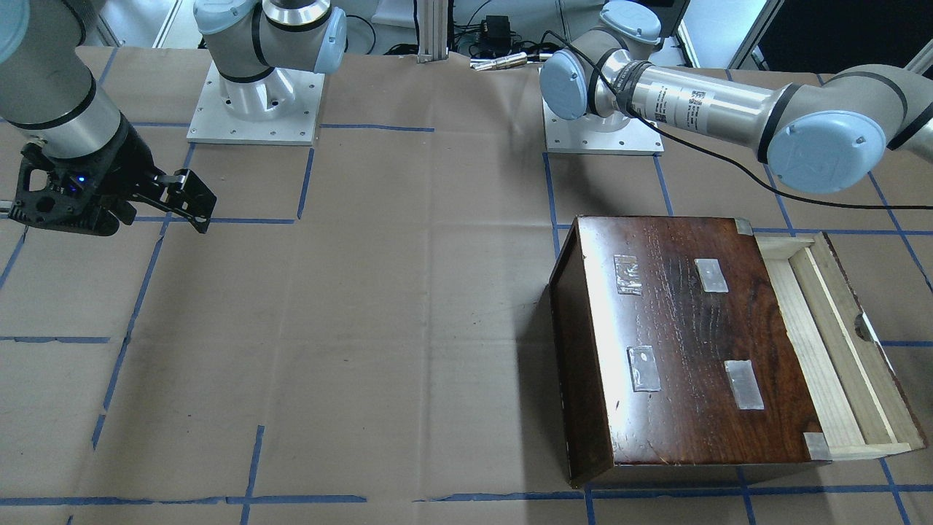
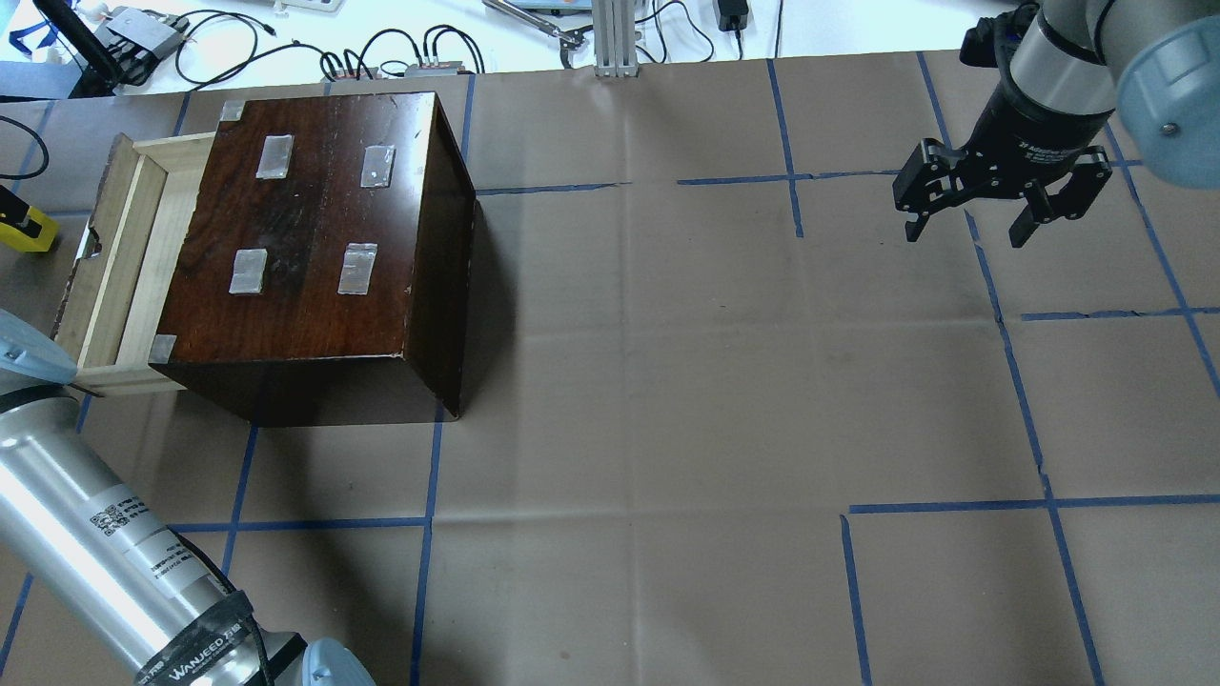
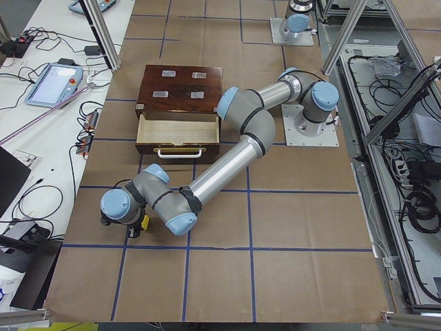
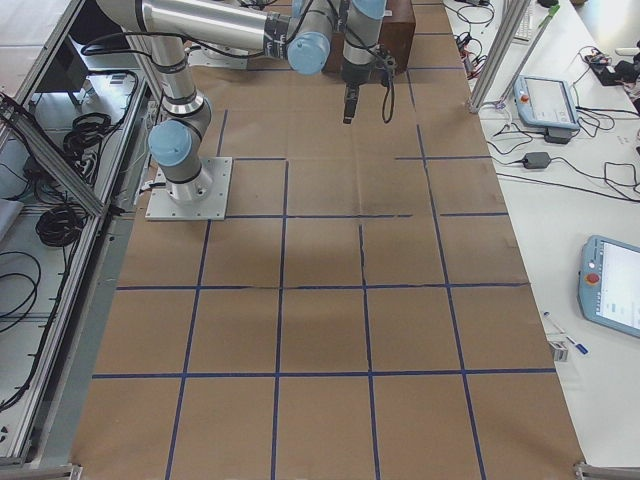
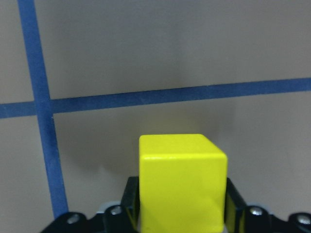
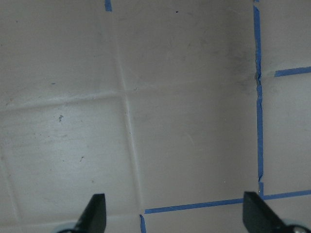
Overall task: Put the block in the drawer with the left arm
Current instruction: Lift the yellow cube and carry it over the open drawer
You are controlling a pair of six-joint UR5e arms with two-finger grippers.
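The yellow block (image 5: 182, 182) sits between the two black fingers of my left gripper (image 5: 182, 213), which is shut on it low over the brown paper. In the overhead view the block (image 2: 27, 232) shows at the far left edge, beyond the drawer's front. In the exterior left view the block (image 3: 143, 222) is well short of the drawer (image 3: 178, 127). The drawer (image 2: 114, 257) is pulled out of the dark-brown box (image 2: 315, 248) and its pale tray (image 1: 838, 343) looks empty. My right gripper (image 2: 967, 229) is open and empty, far off at the other side of the table.
The box (image 1: 692, 343) has tape patches on its lid. Blue tape lines cross the paper-covered table (image 2: 667, 381). A black cable (image 1: 729, 164) trails along the left arm. Cables and tablets lie on the benches beside the table.
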